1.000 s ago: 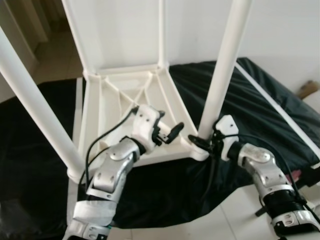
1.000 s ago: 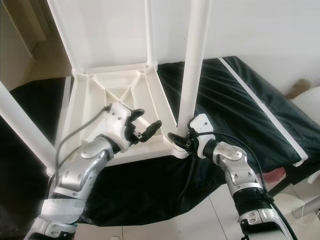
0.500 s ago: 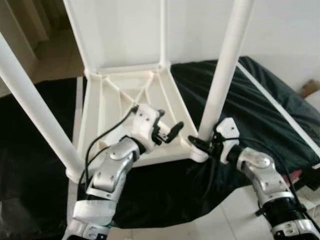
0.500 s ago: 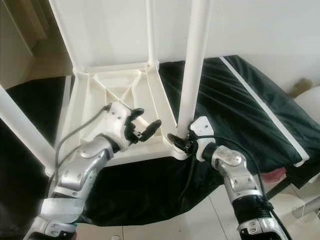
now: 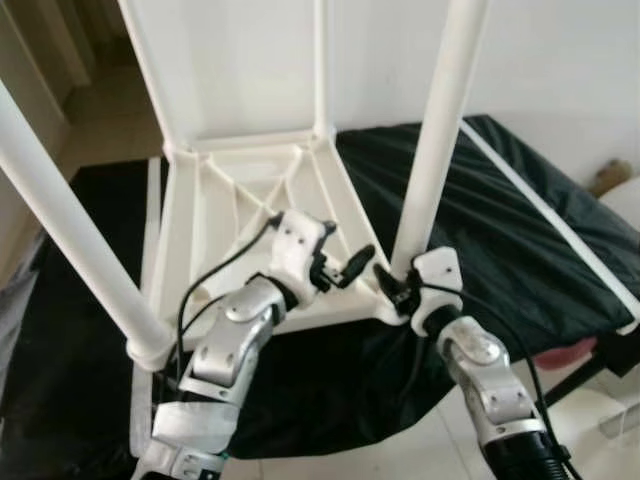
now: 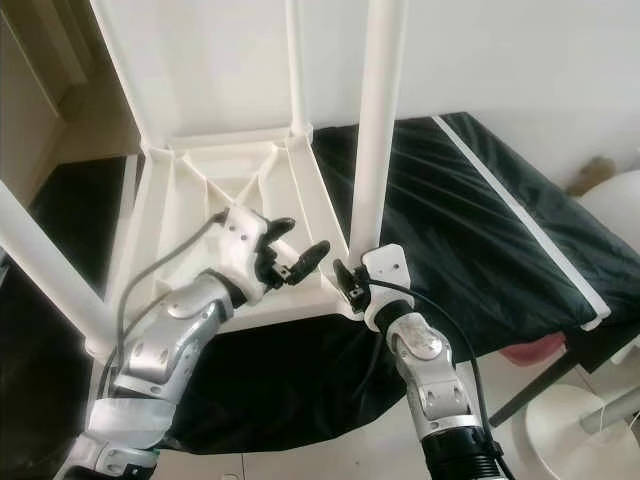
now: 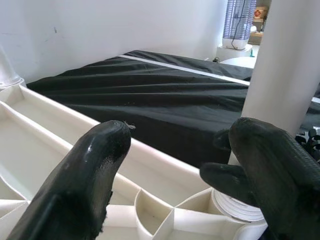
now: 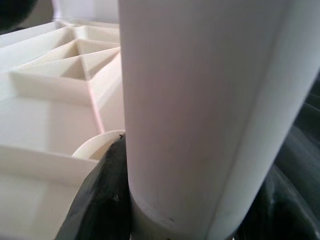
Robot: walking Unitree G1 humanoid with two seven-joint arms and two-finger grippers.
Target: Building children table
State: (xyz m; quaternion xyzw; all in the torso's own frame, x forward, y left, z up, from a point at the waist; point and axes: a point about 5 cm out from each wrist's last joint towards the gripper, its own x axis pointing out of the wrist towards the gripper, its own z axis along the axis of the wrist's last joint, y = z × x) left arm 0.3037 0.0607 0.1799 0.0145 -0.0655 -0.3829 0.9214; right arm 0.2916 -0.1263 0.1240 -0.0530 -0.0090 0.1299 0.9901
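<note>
Table leg point(image 5: 432, 150) stands clamped in right gripper point(image 5: 392, 284).

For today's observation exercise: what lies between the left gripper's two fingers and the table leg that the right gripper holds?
In the left wrist view, between the left gripper and the table leg: a black finger of the right gripper.

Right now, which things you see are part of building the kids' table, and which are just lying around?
Job: upside-down white tabletop; near right table leg, gripped at its base by the right gripper; left gripper.
Lying about: black sheet; white stool.
</note>
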